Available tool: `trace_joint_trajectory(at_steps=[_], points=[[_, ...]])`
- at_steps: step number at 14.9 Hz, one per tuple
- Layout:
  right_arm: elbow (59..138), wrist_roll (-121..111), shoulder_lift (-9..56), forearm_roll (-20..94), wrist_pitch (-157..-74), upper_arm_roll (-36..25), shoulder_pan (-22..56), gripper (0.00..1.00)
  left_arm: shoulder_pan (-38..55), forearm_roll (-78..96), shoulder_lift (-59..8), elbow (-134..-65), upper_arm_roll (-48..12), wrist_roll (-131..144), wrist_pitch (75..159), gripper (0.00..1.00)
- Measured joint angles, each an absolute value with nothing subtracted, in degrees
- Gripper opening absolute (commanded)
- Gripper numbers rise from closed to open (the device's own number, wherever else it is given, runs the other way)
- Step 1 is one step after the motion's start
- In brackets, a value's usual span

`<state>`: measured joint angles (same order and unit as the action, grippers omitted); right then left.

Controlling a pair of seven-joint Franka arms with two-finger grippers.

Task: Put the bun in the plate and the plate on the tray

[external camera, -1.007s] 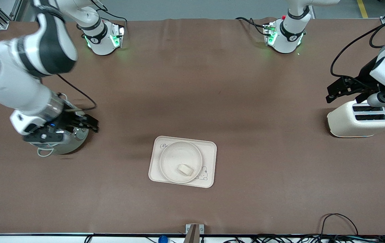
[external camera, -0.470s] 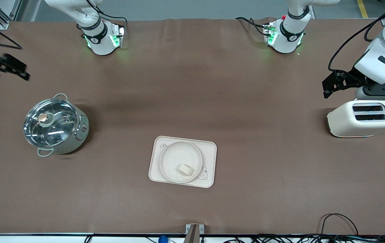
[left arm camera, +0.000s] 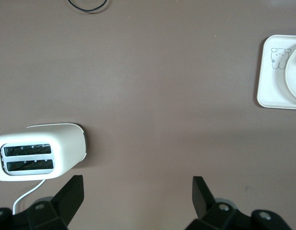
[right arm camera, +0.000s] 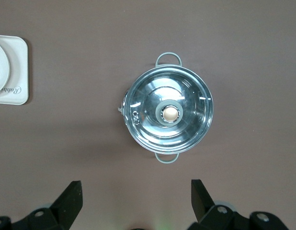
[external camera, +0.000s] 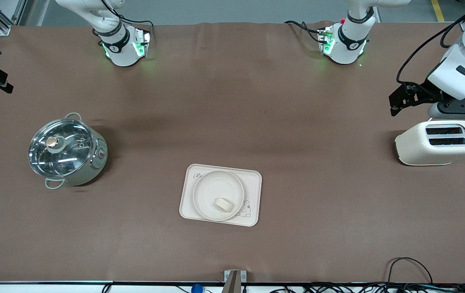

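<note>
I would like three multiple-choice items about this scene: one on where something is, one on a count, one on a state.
1. Where is the bun?
A. in the plate
B. on the bare table
C. in the toaster

2. How many slots does the toaster have?
A. one
B. two
C. four

3. How is the left gripper?
A. shut on the plate
B. shut on the bun
C. open, holding nothing

Answers:
1. A: it lies in the plate, which is on the tray.
2. B: two dark slots show on top.
3. C: its fingers stand wide apart over table, near the toaster.
</note>
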<state>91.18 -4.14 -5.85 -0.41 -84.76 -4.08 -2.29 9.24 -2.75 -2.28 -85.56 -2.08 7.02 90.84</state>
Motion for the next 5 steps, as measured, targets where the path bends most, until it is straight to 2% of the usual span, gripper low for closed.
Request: trace_joint_trajectory(at_steps=[5], points=[[90.4,-4.1,-5.9,-0.4,-84.7,-3.6,-2.2,1.0,9.2,-2.7,-2.3,-85.6,-2.1,7.0,90.8,1.0]])
